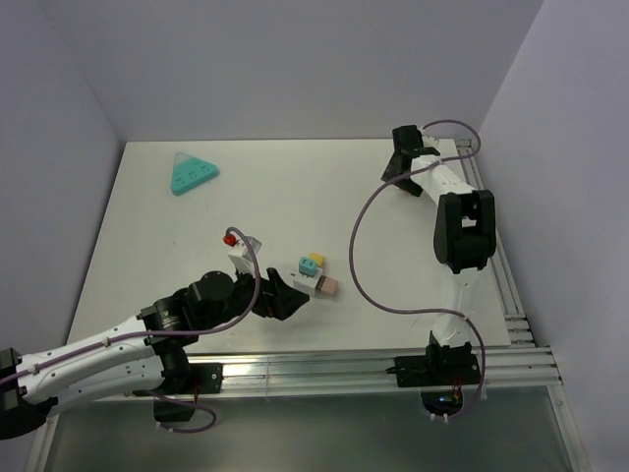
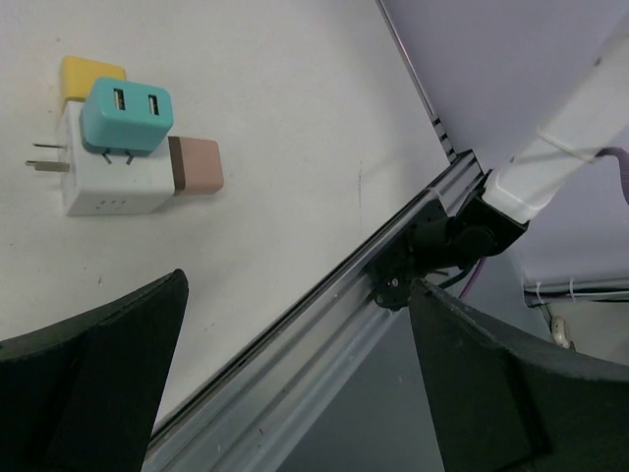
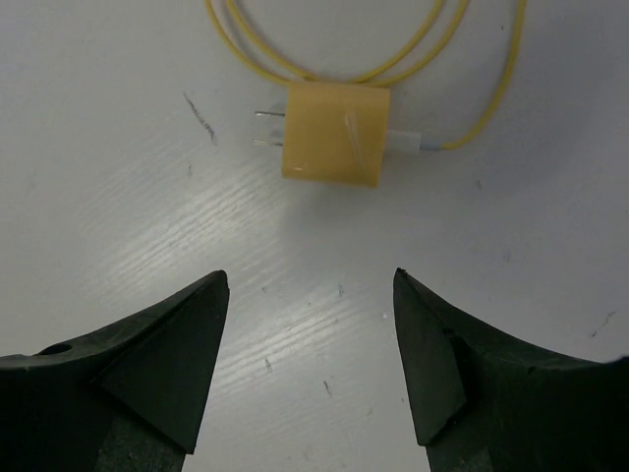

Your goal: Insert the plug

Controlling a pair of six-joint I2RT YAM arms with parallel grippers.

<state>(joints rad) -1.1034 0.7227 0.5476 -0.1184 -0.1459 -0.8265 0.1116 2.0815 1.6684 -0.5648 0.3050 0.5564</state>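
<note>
The white socket block (image 1: pixel 316 279) lies near the middle of the table (image 1: pixel 295 187). The overhead view shows a teal plug (image 1: pixel 310 266), a yellow one (image 1: pixel 314 259) and a pink one (image 1: pixel 330 286) touching it. The left wrist view shows more: the teal plug (image 2: pixel 126 116) has two USB ports and its prongs are not fully in the block (image 2: pixel 108 182), and two bare prongs stick out of the block's side. The left gripper (image 1: pixel 293 296) sits just beside the block on its near-left side, fingers (image 2: pixel 98 383) spread wide and holding nothing. The yellow corded plug (image 3: pixel 334 133) appears only in the right wrist view. It lies flat on the table with two prongs showing and its yellow cable (image 3: pixel 491 88) looped beyond it. It is just ahead of the right gripper (image 3: pixel 310 280), whose fingers stand apart and empty. Overhead, that gripper (image 1: pixel 401 169) is well beyond and right of the block, hiding the plug. A small white piece with a red top (image 1: pixel 237 245), part of the left arm, is near the block's far-left side. A teal triangle (image 1: pixel 192 175) lies farther off the same way.
</note>
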